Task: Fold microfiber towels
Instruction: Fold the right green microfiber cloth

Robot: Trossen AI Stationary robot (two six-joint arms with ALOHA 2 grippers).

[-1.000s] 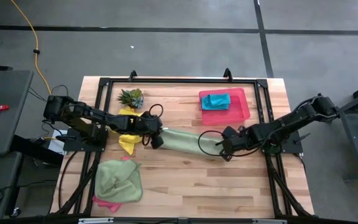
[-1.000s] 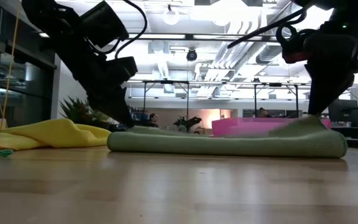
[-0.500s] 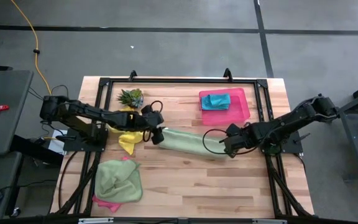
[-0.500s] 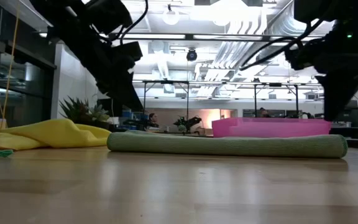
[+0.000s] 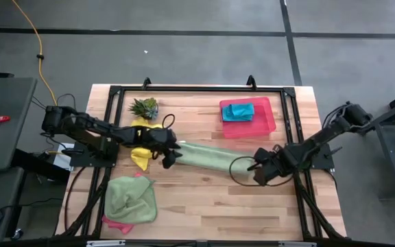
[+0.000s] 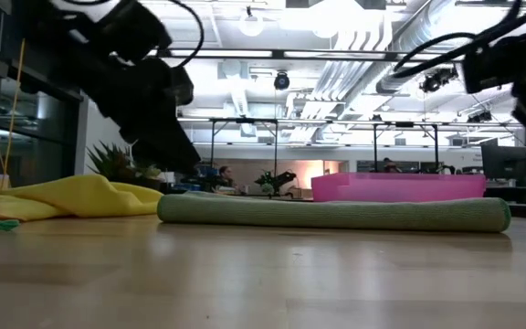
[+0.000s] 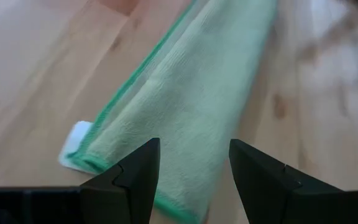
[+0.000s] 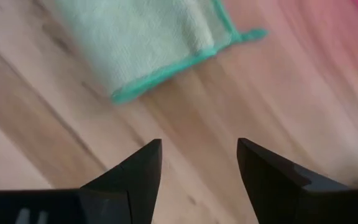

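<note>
My left gripper point(image 5: 172, 157) hangs low mid-table, fingers point(image 7: 135, 177) parted, empty. My right gripper point(image 5: 258, 173) sits opposite, arm stretched inward, fingers point(image 8: 138, 174) spread, empty.

We are seeing a light green towel point(image 5: 208, 156) with a darker teal-green stitched edge and a white tag, lying on the pale wood-grain worktop point(image 5: 204, 199). A yellow towel point(image 5: 141, 145) is showing beside a spiky green plant point(image 5: 144, 106). A teal towel point(image 5: 239, 110) is sitting in the pink tray point(image 5: 266, 120). Another light green towel point(image 5: 132, 197) is covering a pink towel point(image 5: 117, 224). Both end effectors are looking black.
</note>
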